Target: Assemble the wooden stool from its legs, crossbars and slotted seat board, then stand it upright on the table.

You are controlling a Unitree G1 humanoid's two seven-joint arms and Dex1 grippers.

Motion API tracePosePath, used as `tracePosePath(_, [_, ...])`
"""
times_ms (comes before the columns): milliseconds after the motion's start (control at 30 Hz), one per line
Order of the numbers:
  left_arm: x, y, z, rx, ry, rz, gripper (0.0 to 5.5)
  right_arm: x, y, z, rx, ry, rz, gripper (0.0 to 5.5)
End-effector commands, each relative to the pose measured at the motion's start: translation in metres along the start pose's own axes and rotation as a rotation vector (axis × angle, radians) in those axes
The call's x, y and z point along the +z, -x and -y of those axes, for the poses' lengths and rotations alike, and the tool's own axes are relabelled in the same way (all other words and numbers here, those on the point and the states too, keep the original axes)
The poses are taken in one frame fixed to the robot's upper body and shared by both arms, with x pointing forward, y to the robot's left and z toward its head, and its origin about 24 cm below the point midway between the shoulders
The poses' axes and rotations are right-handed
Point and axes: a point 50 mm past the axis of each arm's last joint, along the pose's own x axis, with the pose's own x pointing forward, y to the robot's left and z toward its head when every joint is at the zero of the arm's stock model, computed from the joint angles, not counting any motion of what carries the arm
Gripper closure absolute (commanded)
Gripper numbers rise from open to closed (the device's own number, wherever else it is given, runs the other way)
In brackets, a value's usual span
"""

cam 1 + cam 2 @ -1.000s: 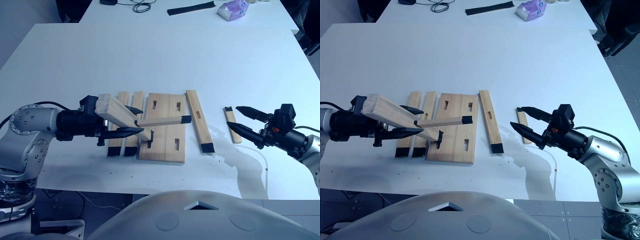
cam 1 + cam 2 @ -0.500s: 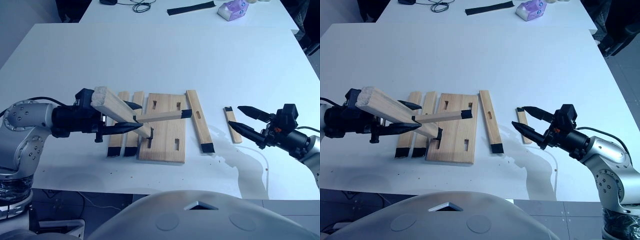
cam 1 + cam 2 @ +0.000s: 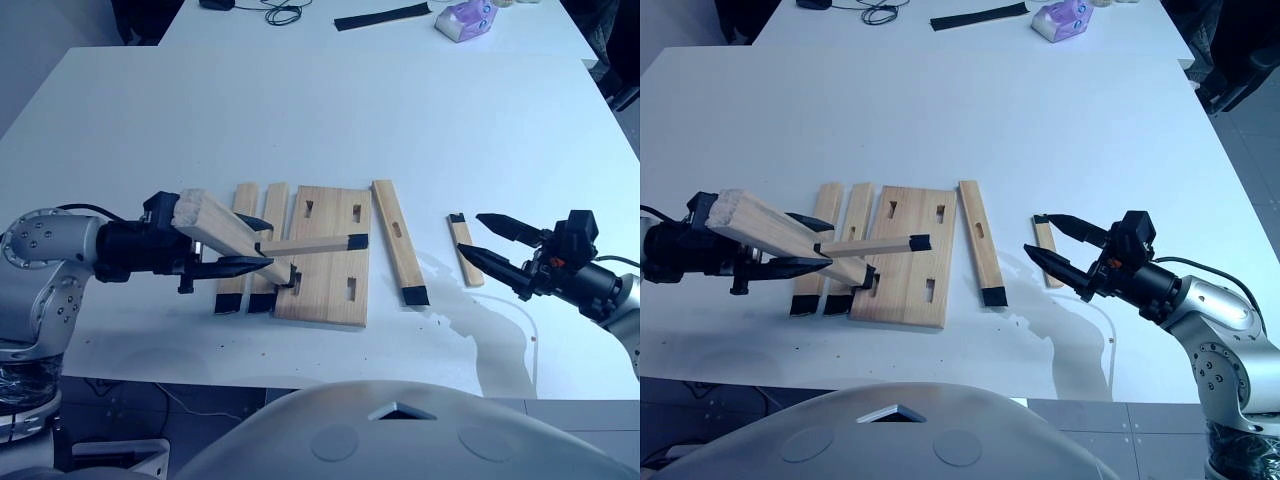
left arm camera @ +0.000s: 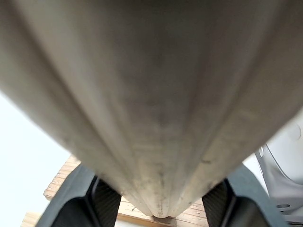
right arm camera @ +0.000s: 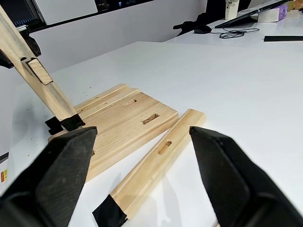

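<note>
My left gripper [image 3: 255, 243] is shut on a thick wooden leg [image 3: 225, 228] that slants down to the right. Its black-tipped lower end meets the left edge of the slotted seat board [image 3: 328, 285]. A thin crossbar [image 3: 312, 245] sticks out of the leg over the board. In the left wrist view the leg [image 4: 156, 94] looms close between the fingers [image 4: 106, 208]. Two more legs [image 3: 238, 205] lie left of the board, another leg [image 3: 398, 240] right of it. My right gripper [image 3: 471, 233] is open, held above the table just right of a short crossbar [image 3: 464, 243] flat on the table.
The white table [image 3: 330, 120] stretches far behind the parts. On a second table at the back lie a tissue pack [image 3: 465, 18], a black strip [image 3: 382, 17] and cables [image 3: 282, 12]. The table's front edge runs close below both arms.
My left gripper lifted the leg and crossbar a little, then brought them down and slightly to the left. The right arm has barely moved.
</note>
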Motion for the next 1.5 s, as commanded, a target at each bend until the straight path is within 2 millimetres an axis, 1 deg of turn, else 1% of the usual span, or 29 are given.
tracePosePath(33, [-0.003, -0.004, 0.003, -0.018, -0.001, -0.025, 3.42, 0.001, -0.003, -0.001, 0.008, 0.014, 0.005, 1.89])
tracePosePath(400, [0.001, -0.005, 0.005, -0.053, -0.013, -0.023, 3.42, 0.001, -0.003, -0.002, 0.014, 0.013, 0.009, 1.89])
tracePosePath(567, [0.009, -0.005, -0.002, -0.051, -0.028, -0.016, 3.42, 0.000, -0.005, -0.002, 0.010, 0.013, 0.015, 1.89])
tracePosePath(767, [0.017, -0.008, -0.002, -0.060, -0.028, 0.011, 3.42, -0.001, -0.006, 0.000, 0.001, 0.014, 0.021, 1.89])
tracePosePath(867, [0.020, -0.009, 0.001, -0.066, -0.031, 0.020, 3.42, -0.001, -0.005, 0.001, -0.003, 0.017, 0.023, 1.89])
tracePosePath(1000, [0.016, -0.011, 0.006, -0.073, -0.027, 0.020, 3.42, 0.000, -0.005, 0.001, -0.003, 0.019, 0.023, 1.89])
tracePosePath(1267, [0.002, -0.010, 0.008, -0.056, -0.027, -0.002, 3.42, 0.002, -0.006, 0.002, 0.008, 0.022, 0.018, 1.89])
tracePosePath(1500, [-0.002, -0.011, 0.012, -0.064, -0.020, -0.001, 3.42, 0.002, -0.006, 0.002, 0.015, 0.021, 0.012, 1.89])
